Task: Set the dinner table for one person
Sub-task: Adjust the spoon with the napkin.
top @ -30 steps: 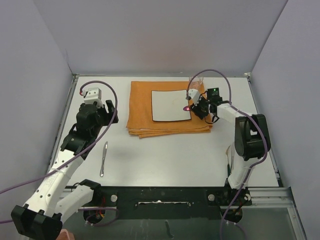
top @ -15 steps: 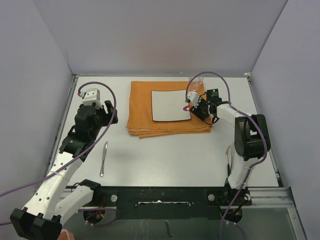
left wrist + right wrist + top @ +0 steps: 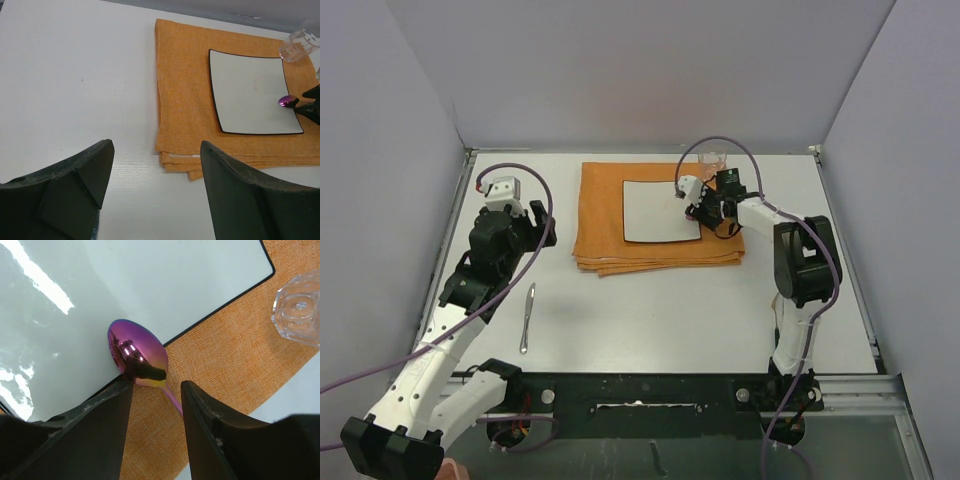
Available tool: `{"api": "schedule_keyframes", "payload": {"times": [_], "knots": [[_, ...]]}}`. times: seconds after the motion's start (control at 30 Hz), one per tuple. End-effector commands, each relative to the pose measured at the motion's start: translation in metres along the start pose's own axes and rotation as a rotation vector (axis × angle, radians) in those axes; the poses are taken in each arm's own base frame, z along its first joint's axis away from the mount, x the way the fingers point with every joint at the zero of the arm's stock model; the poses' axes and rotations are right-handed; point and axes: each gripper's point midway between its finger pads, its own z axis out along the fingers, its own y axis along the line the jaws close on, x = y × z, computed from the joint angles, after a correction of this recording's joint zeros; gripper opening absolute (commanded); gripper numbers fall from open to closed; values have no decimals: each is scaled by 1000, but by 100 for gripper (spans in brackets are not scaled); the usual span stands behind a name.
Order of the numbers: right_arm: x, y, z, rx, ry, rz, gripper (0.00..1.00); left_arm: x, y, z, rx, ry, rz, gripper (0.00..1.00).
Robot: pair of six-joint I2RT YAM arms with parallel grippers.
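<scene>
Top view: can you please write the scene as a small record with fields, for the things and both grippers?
dinner table: white
cloth: orange, folded, far centre
plate: square, white, on cloth
glass: clear, at cloth's far right corner
spoon: purple, bowl over plate's right edge
silver utensil: on table beside left arm
left gripper: open, empty
right gripper: closing on spoon handle

Spoon [image 3: 137,357], iridescent purple-gold, its handle between the closing dark jaws; handle runs down between them toward the right-hand one; bowl faces up, overlapping the black-rimmed edge of the plate [image 3: 125,285]; plate white, glossy, streaked with bright glare; under it the orange woven cloth [image 3: 225,355]; clear faceted glass [image 3: 299,307] at upper right, at the cloth's edge, apart from the plate; strip of white worktop [image 3: 290,395] at lower right.
</scene>
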Motion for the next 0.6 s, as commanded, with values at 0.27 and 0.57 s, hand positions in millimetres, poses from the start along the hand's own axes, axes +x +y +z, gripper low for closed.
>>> {"api": "schedule_keyframes", "payload": {"times": [0.27,0.57], "knots": [[7,0,24,-10,32,-23,0,-23,-8,-1,37,-82,-9,69],[14,-16,14,107,82,52,0,-23,-12,-3,48,-76,-7,69]]}}
